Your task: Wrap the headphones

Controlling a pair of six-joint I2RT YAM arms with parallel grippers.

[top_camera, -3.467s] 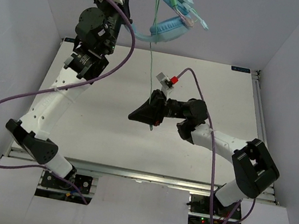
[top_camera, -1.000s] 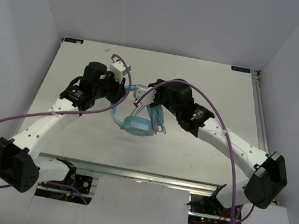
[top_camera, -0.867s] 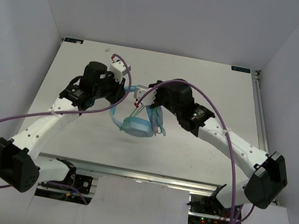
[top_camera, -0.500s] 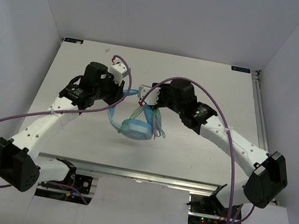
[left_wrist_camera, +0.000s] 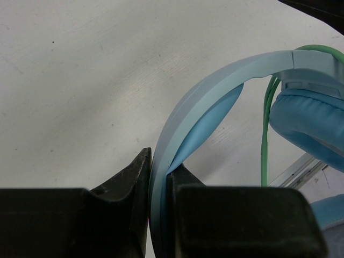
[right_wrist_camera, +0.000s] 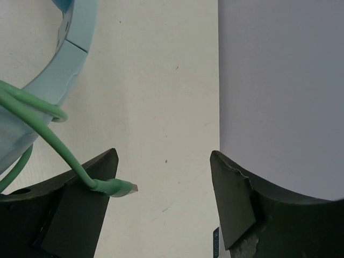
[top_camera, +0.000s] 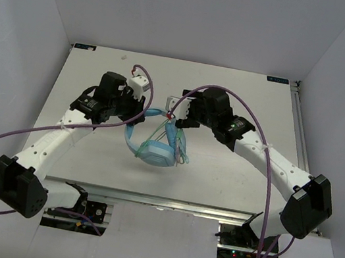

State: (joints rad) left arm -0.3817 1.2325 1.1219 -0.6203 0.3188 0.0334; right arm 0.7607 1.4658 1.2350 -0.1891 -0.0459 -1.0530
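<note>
Left gripper (left_wrist_camera: 158, 167) clamped tight, right gripper (right_wrist_camera: 164, 161) spread wide, both pointed inward, near each other.

My fingers (left_wrist_camera: 242, 220) look like matt black plastic. The headphones (left_wrist_camera: 226, 75) have a smooth plastic band and soft-looking cushions; the table (left_wrist_camera: 80, 80) is matt.
</note>
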